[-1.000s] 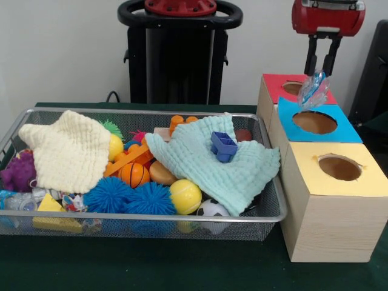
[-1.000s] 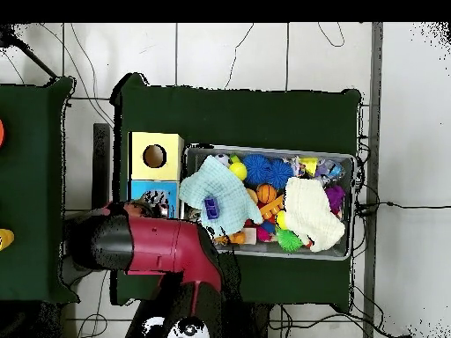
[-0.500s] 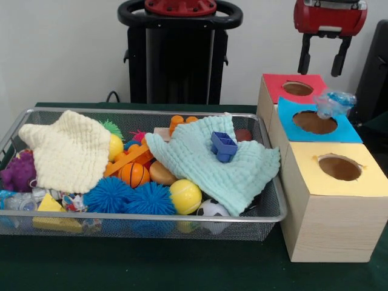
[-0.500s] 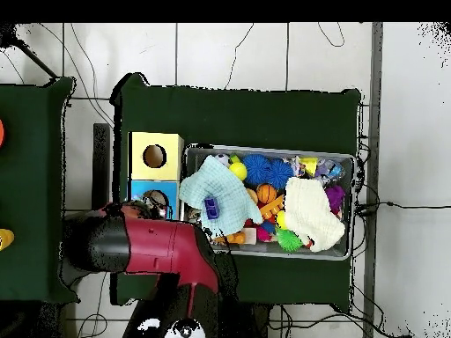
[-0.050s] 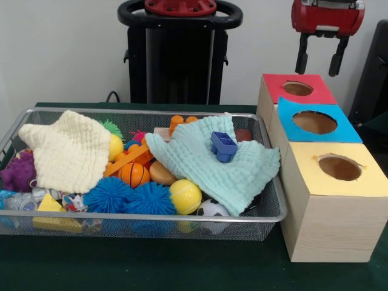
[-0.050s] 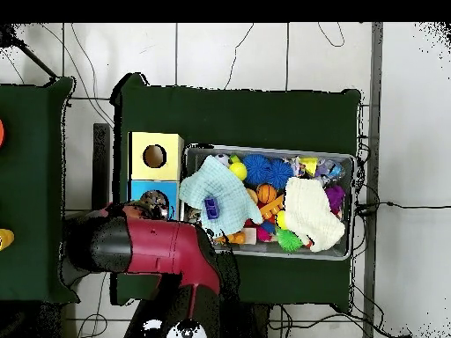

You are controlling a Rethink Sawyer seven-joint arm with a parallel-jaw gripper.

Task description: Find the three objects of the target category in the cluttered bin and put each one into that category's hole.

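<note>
**A:** Where does the job stand?

**B:** The gripper [image 5: 317,56] hangs above the row of boxes, over the red-topped box [image 5: 296,90], its two black fingers [image 5: 301,55] spread apart with nothing between them. No item rests on any box top. A clear plastic item has gone down the blue-topped box's hole. My guess: the search goes on.

**A:** And the bin?

**B:** A silver wire-mesh bin [image 5: 270,213], well apart from the gripper, packed full. A cream knitted cloth [image 5: 68,150] and a pale green waffle-weave cloth [image 5: 213,161] drape over the heap — they may hide targets. On the green cloth sits a small blue plastic block [image 5: 223,145]. There are fuzzy blue spiky balls [image 5: 128,197], a smooth yellow ball [image 5: 185,196], a tiny basketball [image 5: 134,174].

**A:** The holes?

**B:** Round cut-outs in wood-grain boxes — the blue-topped box [image 5: 315,122] and yellow-topped box [image 5: 338,168] beside the red.
</note>
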